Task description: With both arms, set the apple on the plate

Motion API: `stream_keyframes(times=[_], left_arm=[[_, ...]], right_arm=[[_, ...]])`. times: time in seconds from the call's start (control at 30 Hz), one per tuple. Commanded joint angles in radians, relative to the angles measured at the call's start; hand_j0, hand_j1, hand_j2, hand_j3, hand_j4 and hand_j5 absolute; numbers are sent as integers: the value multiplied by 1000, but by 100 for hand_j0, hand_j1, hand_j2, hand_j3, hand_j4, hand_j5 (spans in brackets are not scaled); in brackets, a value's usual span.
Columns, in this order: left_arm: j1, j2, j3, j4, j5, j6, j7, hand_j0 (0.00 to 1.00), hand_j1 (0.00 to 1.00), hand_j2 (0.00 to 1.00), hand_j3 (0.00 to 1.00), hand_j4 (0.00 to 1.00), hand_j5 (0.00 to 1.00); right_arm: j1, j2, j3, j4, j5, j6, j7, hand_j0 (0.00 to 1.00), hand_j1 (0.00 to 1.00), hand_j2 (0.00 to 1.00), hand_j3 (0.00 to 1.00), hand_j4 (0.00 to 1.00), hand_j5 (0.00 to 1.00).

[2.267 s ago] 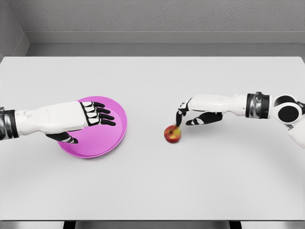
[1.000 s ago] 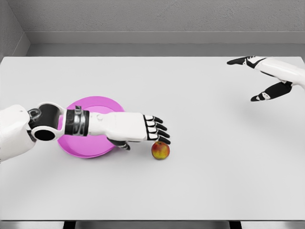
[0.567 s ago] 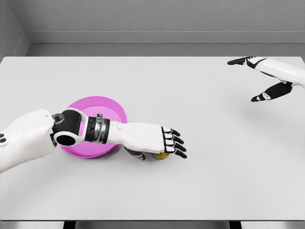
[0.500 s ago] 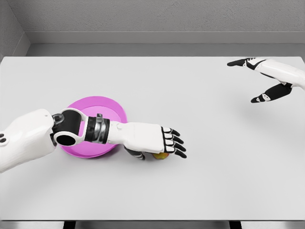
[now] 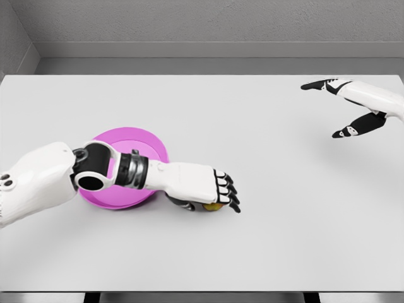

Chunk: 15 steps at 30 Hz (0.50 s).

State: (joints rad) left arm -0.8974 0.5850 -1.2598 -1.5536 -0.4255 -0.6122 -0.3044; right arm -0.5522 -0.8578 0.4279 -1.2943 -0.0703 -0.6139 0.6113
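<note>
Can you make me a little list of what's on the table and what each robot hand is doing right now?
table: white table
plate: pink plate, left side of table, partly under the left arm
apple: apple, on the table just right of the plate, mostly hidden under the left hand
left hand: left hand, covering the apple, fingers curling down over it; a firm grip cannot be told
right hand: right hand, far right near the back edge, fingers spread, holding nothing
apple on plate: not yet

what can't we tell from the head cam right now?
- Apple: mostly hidden under the left hand; real grip or not, unclear.
- Plate: middle hidden by the left forearm.
- Right hand: arm cut off by the right edge.
</note>
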Motion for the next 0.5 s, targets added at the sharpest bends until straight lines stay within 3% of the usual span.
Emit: stream_keyframes(times=[0.0,0.47], left_arm=[[0,-5,-1,0,7,1,-1,88,88,88,88,88,88],[-3,-43,-10,58,-26,1,-1,87,87,87,87,87,87]], right_arm=[[0,-1,-1,0,-8,3,0,100,100,100,100,100,100],[-2,-1,-1,0,-8,3,0,100,100,100,100,100,100]])
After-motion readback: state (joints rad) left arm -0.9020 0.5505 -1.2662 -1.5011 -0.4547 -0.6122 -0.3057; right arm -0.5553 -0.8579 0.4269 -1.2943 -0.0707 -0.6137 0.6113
